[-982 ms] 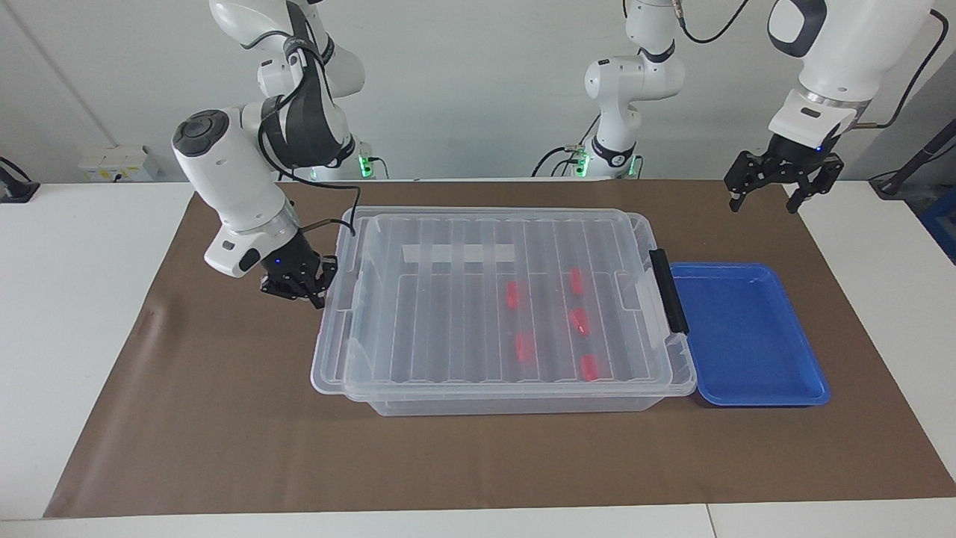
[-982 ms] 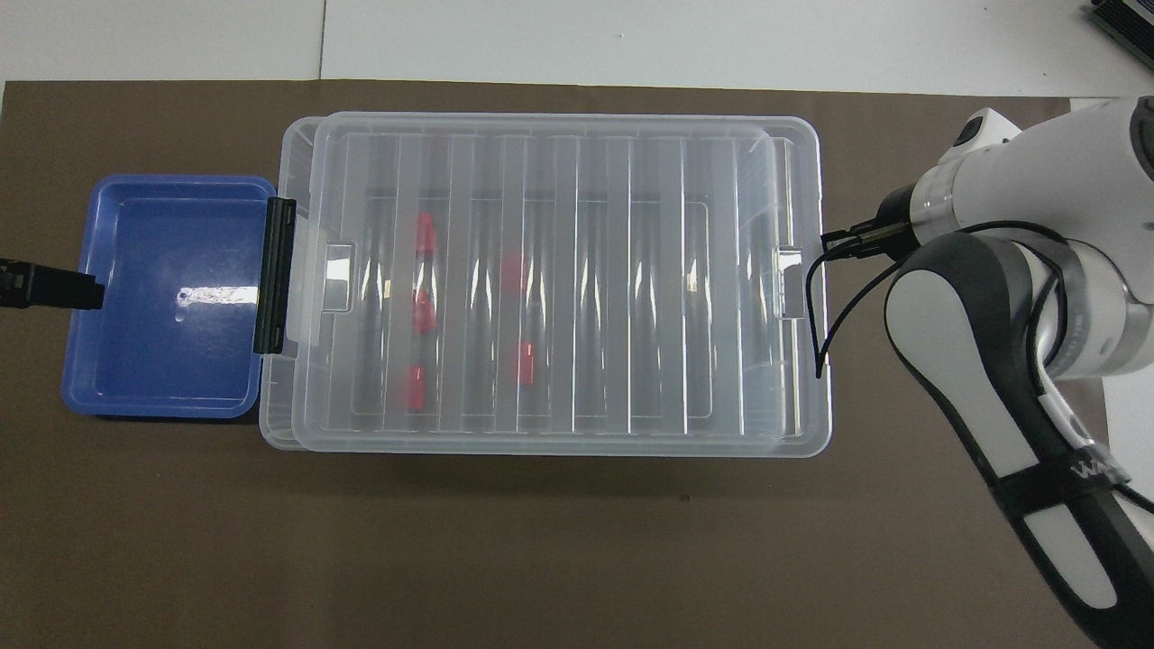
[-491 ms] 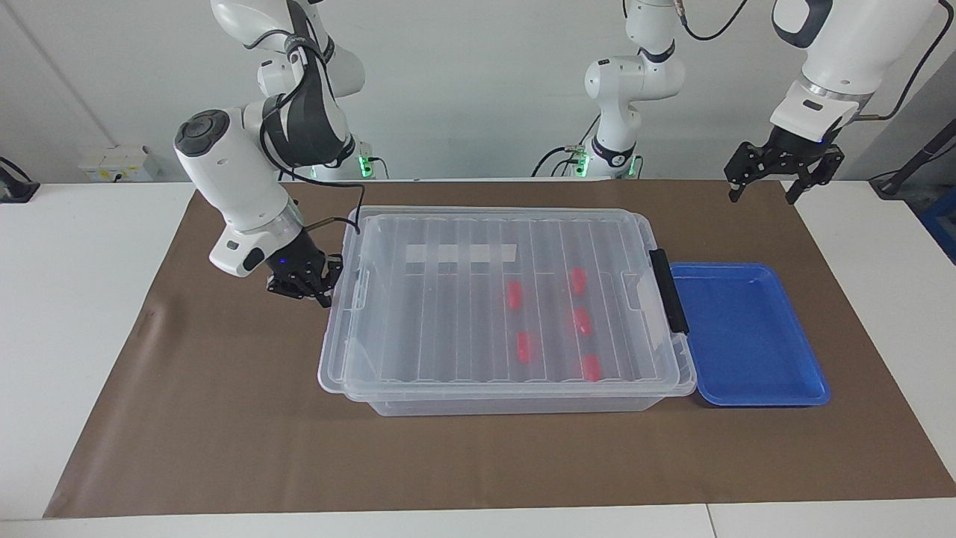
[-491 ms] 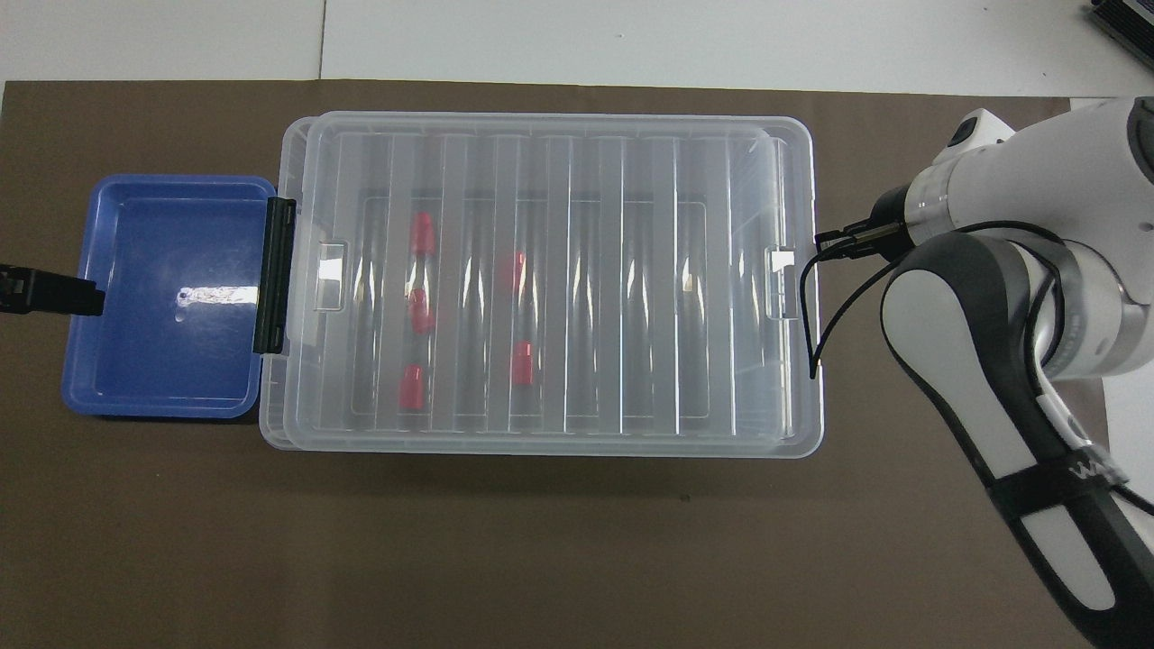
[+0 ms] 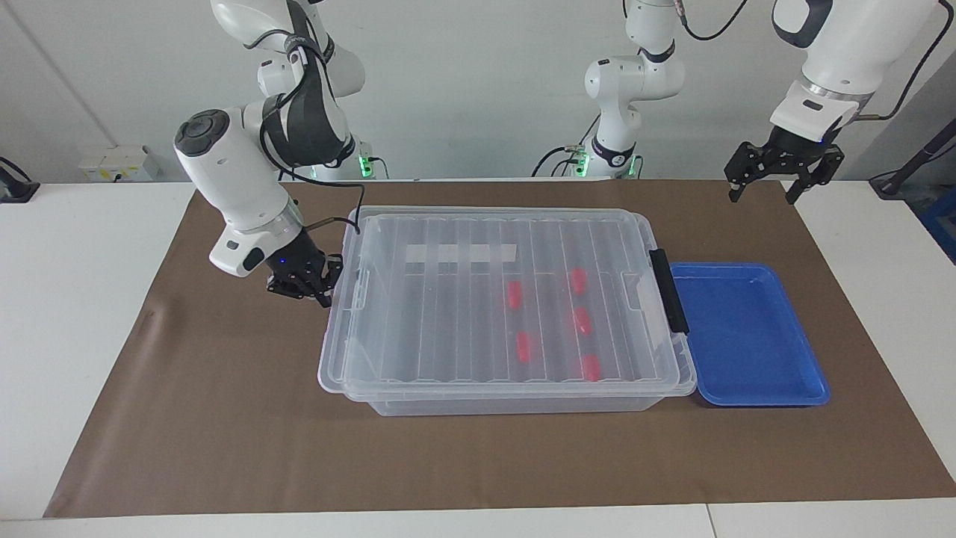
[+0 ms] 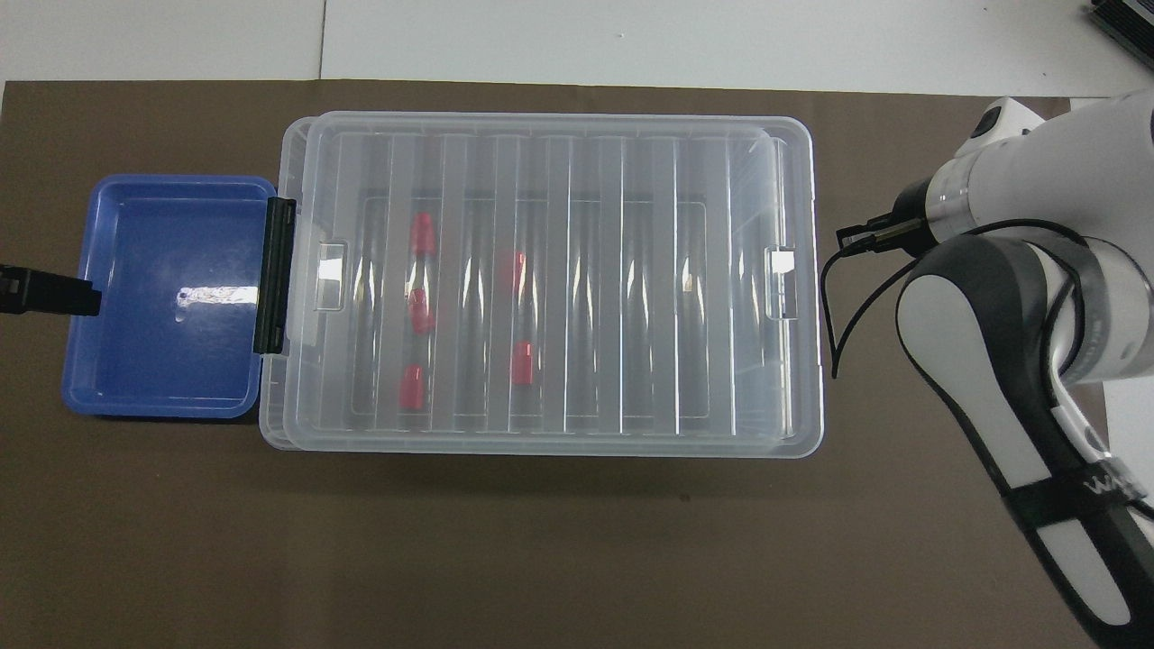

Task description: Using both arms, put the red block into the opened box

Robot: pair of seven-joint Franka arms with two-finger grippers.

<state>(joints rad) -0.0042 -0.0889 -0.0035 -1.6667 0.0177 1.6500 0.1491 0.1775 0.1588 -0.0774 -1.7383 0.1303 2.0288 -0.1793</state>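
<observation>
The box (image 5: pixel 515 400) is a large clear bin in the middle of the mat, and its ribbed clear lid (image 5: pixel 448 299) lies on top of it. Several red blocks lie inside under the lid, toward the left arm's end; they also show in the overhead view (image 6: pixel 420 236). My right gripper (image 5: pixel 317 294) is shut and empty, low beside the box's end at the right arm's end, with its tips (image 6: pixel 847 239) just clear of the rim. My left gripper (image 5: pixel 762 198) hangs open and empty, up in the air over the mat by the blue tray.
A shallow blue tray (image 5: pixel 803 388) lies against the box's end at the left arm's end, by the lid's black clip handle (image 5: pixel 668 290). A brown mat (image 5: pixel 224 418) covers the table. A black cable (image 6: pixel 834 333) loops from the right wrist beside the box.
The lid slid a little toward the left arm's end and now sits square on the box. The right gripper followed it, then drew back slightly. The left gripper barely moved.
</observation>
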